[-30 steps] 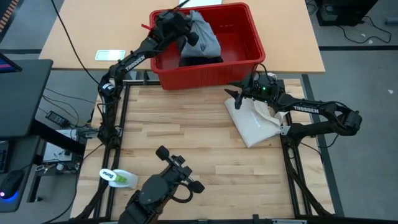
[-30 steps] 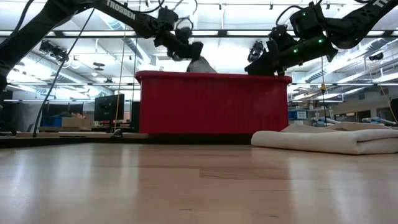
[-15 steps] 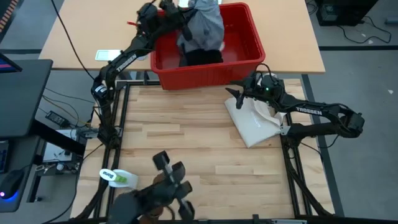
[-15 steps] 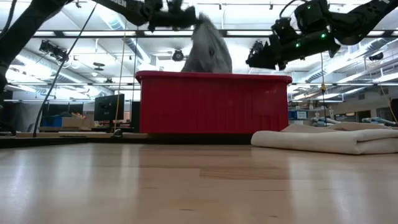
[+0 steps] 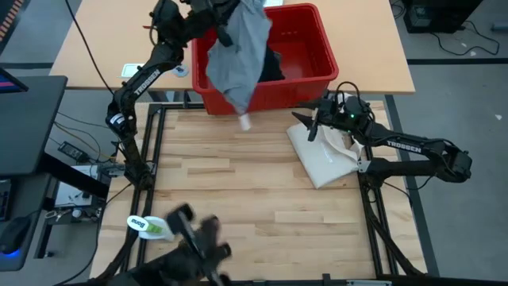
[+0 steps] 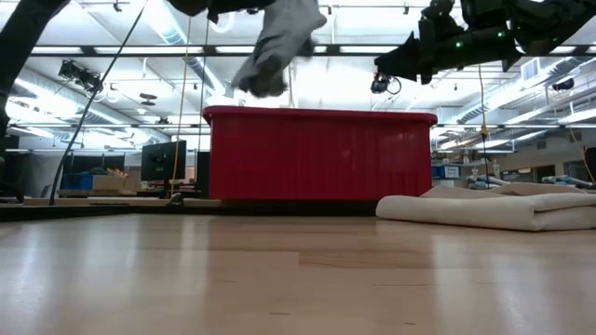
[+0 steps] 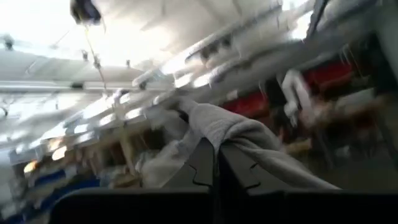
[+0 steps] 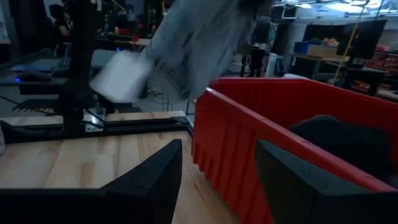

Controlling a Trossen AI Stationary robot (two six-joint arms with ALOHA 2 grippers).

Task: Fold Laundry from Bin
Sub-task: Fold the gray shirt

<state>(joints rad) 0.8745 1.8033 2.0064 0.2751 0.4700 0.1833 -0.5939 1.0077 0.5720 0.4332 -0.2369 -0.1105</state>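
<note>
The light grey T-shirt [image 5: 238, 59] swings in the air above the red bin [image 5: 313, 48], its lower end [image 6: 261, 84] just over the rim [image 6: 317, 113]. My left gripper [image 5: 226, 12] is high over the bin's far left corner, shut on the shirt's top. A black garment [image 5: 272, 63] lies in the bin. My right gripper [image 5: 305, 127] hovers open by the bin's near right corner, above the cream tote bag [image 5: 325, 159], with nothing between its fingers [image 8: 155, 180]. My left gripper pinches a gathered bunch of the grey T-shirt's cloth [image 7: 230, 134] between its two shut fingers [image 7: 214, 171]. The fingers slant upward. The cloth drapes over the fingertips, and the rest hangs slack below, lifted clear of the bin. How many layers are held does not show.
The folded tote bag [image 6: 484, 209] lies flat on the table's right side near the bin. A green and white bottle [image 5: 151, 226] lies at the near left corner. A dark device [image 5: 198, 250] reaches in over the near edge. The wooden middle [image 5: 238, 175] is bare.
My left gripper has risen and gone toward the table's far left, tipping from slanting slightly down to slanting upward. It has drawn the grey T-shirt up out of the bin; the shirt has unrolled and swings out over the near wall. My right gripper has risen a little.
</note>
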